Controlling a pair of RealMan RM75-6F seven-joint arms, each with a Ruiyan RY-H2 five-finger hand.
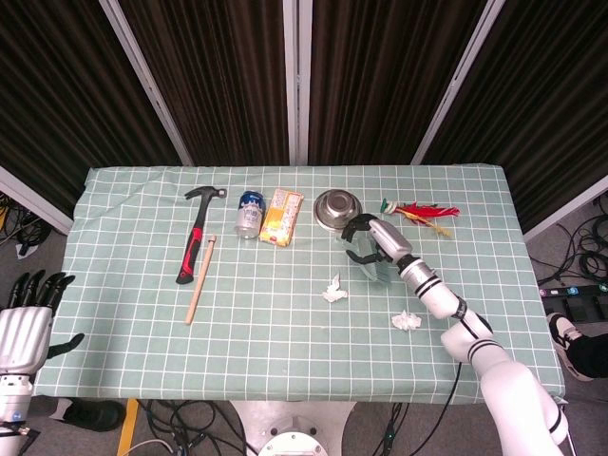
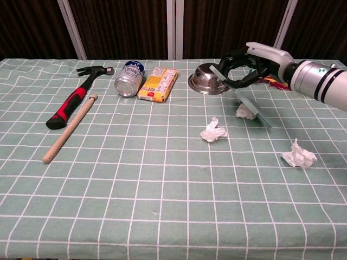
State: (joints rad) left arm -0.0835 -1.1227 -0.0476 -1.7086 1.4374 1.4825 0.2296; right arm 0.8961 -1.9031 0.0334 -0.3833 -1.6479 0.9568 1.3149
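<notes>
The right arm reaches from the lower right of the head view diagonally up toward the middle of the frame, its white forearm stretched out. The right hand has dark fingers curled around a pale green hand broom, gripping it. The left hand sits at the lower left edge, fingers pointing up and spread apart, holding nothing.

The right hand and the pale green hand broom it holds hide part of the crumpled tissue in the chest view, while the left hand shows only in the head view.
</notes>
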